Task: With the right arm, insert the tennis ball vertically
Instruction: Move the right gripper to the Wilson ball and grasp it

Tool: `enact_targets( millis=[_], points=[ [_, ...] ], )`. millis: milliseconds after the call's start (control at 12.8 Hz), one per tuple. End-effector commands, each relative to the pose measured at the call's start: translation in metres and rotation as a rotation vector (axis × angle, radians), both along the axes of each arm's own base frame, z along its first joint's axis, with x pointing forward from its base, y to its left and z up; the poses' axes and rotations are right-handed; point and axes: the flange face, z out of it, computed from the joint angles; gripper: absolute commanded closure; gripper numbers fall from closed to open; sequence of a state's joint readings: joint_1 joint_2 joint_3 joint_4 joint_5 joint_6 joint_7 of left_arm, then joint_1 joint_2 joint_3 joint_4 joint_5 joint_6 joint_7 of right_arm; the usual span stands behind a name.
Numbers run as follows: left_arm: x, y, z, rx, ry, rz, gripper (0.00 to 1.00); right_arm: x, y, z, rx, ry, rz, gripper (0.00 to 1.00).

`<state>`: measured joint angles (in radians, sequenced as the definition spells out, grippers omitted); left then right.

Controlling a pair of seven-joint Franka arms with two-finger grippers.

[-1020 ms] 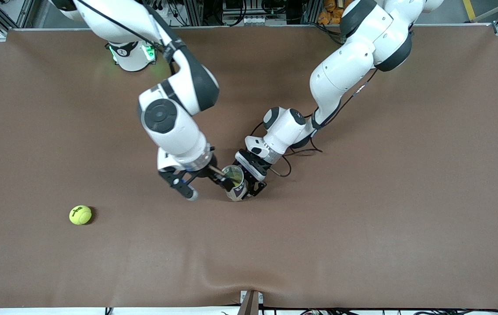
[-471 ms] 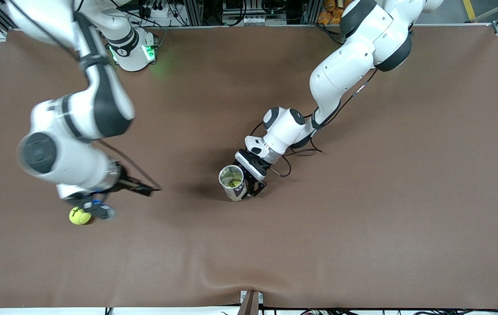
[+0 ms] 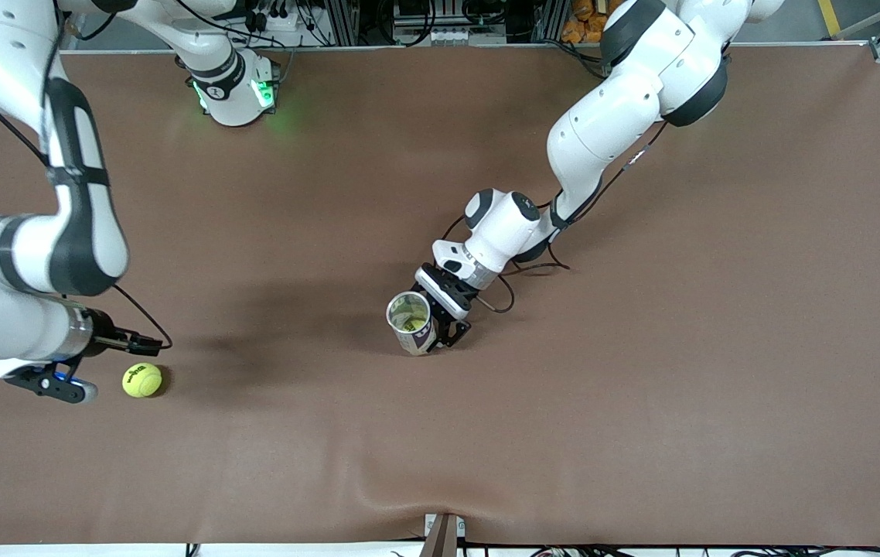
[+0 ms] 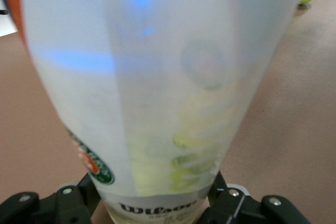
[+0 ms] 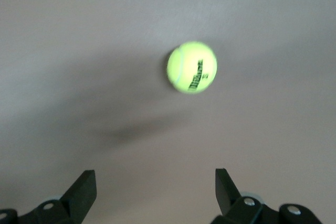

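Observation:
A yellow-green tennis ball (image 3: 142, 380) lies on the brown table toward the right arm's end; it also shows in the right wrist view (image 5: 191, 67). My right gripper (image 3: 109, 363) is open and empty, well above the table near the ball, which lies clear of the fingertips (image 5: 84, 187). My left gripper (image 3: 444, 319) is shut on a clear Wilson ball can (image 3: 411, 321) that stands upright with its mouth open at mid-table. The can (image 4: 157, 93) fills the left wrist view, with yellow-green showing inside it.
The brown mat (image 3: 641, 387) covers the whole table. The right arm's base (image 3: 231, 93) with green lights stands at the edge farthest from the front camera. A cable (image 3: 517, 271) trails by the left wrist.
My right arm has swung from over the can to the table's right-arm end, and its open gripper now hangs well above the table near the ball. The left arm and can have not moved.

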<state>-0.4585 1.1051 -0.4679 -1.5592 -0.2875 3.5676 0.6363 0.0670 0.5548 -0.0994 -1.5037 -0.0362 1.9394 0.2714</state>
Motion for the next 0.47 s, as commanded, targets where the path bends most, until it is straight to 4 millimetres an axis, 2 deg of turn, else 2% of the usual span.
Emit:
enact_targets(
  millis=[0, 78, 235, 392],
  points=[
    [-0.004, -0.003, -0.007, 0.016, 0.007, -0.024, 0.19, -0.003, -0.025, -0.064, -0.044, -0.069, 0.036, 0.0],
    [-0.004, -0.003, -0.004, 0.015, 0.004, -0.025, 0.17, -0.002, -0.033, -0.078, -0.035, -0.068, 0.041, 0.0],
    [0.001, -0.002, 0.004, 0.013, -0.013, -0.028, 0.17, -0.002, -0.029, -0.083, -0.034, -0.066, 0.054, 0.0],
    [0.001, -0.001, 0.004, 0.013, -0.017, -0.03, 0.17, 0.001, -0.039, -0.094, -0.032, -0.087, 0.085, 0.0]
  ],
)
